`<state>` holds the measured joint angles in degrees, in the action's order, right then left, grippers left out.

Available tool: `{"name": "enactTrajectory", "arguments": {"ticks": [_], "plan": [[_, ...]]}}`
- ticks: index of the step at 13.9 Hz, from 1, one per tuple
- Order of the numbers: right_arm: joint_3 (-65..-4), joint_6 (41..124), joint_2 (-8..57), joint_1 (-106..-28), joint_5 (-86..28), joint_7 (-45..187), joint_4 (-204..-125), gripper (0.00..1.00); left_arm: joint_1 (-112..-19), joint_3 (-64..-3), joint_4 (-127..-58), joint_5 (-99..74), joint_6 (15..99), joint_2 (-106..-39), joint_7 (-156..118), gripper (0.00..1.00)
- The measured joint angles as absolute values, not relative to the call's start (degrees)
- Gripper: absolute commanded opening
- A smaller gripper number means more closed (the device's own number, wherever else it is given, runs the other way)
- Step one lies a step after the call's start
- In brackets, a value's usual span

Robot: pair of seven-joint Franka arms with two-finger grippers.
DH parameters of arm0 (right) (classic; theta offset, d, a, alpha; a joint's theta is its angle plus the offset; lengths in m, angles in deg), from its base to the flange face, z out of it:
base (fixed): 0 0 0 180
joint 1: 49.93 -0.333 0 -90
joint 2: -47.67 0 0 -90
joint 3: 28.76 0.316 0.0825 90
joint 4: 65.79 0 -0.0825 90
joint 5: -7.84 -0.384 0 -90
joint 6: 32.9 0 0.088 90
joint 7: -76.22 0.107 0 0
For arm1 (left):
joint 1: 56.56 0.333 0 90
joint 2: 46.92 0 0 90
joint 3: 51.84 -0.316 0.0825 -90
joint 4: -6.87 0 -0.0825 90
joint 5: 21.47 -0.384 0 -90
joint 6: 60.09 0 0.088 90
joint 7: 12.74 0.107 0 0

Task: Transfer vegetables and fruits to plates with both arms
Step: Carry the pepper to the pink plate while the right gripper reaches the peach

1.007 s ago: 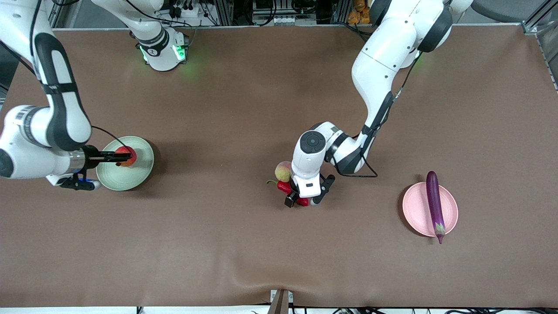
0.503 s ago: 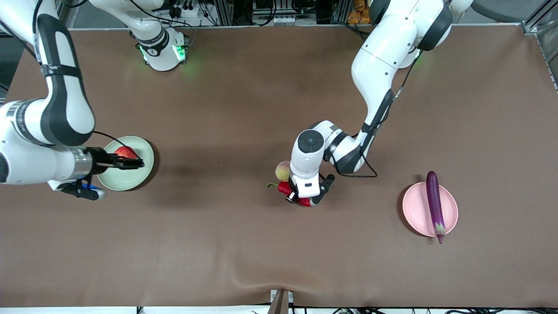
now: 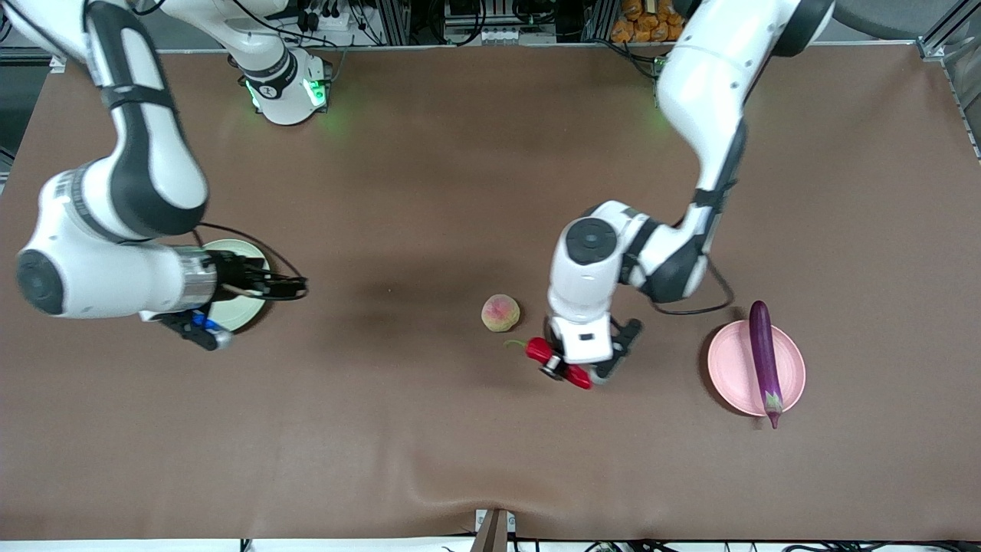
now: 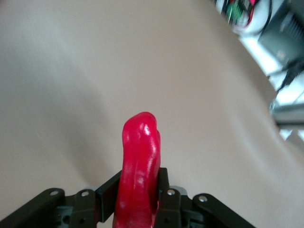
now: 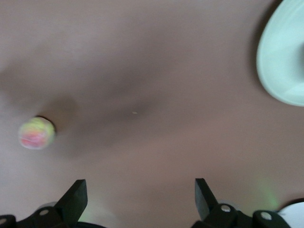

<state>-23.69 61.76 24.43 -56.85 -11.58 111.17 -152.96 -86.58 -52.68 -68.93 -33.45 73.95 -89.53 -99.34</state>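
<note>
Chili pepper (image 3: 558, 362): clamped crosswise in the left gripper (image 3: 569, 366) over bare table (image 3: 460, 445), between peach (image 3: 500, 313) and pink plate (image 3: 732, 376); long axis roughly level, green stem toward the peach.
Eggplant (image 3: 764, 359): lengthwise across the pink plate.
Right gripper (image 3: 295, 287): jaws apart, empty, beside the green plate (image 3: 230, 314).

Two arms: glossy white rounded shells, black bands at the joints, round dark grey caps on the elbows. Right arm (image 3: 115, 230): silver wrist ring, barcode-like label, thin black cable, blue clip. Left arm (image 3: 651, 253): looped black cable. Bases lit green. Left tool (image 4: 137, 202) and right tool (image 5: 137, 199): black, silver screws in the fingers.
</note>
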Motion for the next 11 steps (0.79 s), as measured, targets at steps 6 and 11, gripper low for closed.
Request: {"name": "enactTrajectory", "arguments": {"ticks": [6,11], "plan": [[-23.2,77.0,19.8,-74.1,-11.7,141.3,-152.9,1.00,-74.8,-52.4,-69.3,-33.2,64.2,-86.4,-73.7,0.00],[-23.4,94.1,11.8,-80.6,-11.3,150.7,-152.9,1.00,-67.6,-52.3,-70.3,-32.5,55.7,-86.4,-45.2,0.00]]}}
